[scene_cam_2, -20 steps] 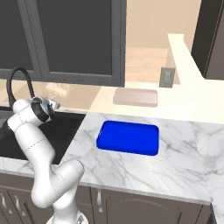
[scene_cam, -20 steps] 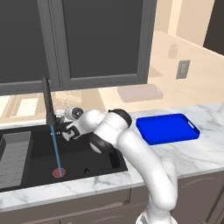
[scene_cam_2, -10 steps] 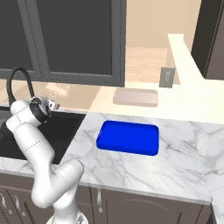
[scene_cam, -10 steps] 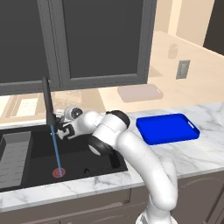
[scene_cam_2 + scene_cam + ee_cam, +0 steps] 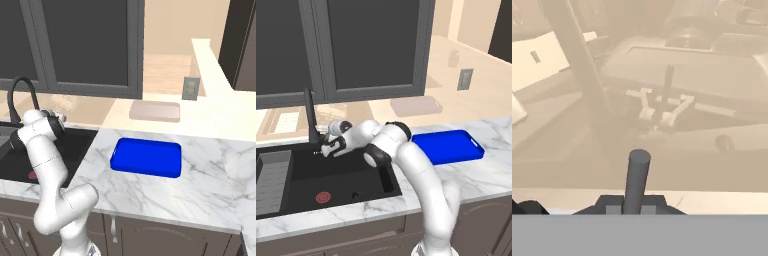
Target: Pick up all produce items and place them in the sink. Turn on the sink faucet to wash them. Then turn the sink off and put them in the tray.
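The black sink faucet [image 5: 309, 114] [image 5: 22, 86] stands behind the black sink [image 5: 341, 172] [image 5: 80, 145], and no water runs from its spout. My gripper [image 5: 326, 149] sits at the faucet's base on the right. In the hand view the gripper [image 5: 635, 206] is shut on the faucet's small dark lever [image 5: 637, 172], which rises between the tips, and the faucet stem [image 5: 574, 60] stands behind to the left. The red drain [image 5: 323, 197] lies bare. The blue tray [image 5: 448, 146] [image 5: 146, 157] rests on the marble to the right with nothing on it. The produce items are out of view.
A grey ribbed rack [image 5: 271, 175] lies in the sink's left part. A pale beige reflection of the tray shows in the shiny back wall. My arm arches over the sink's right edge. Dark cabinet doors hang above.
The blue stream of water from the spout to the drain has stopped. The gripper has closed down at the faucet's base and barely moved otherwise.
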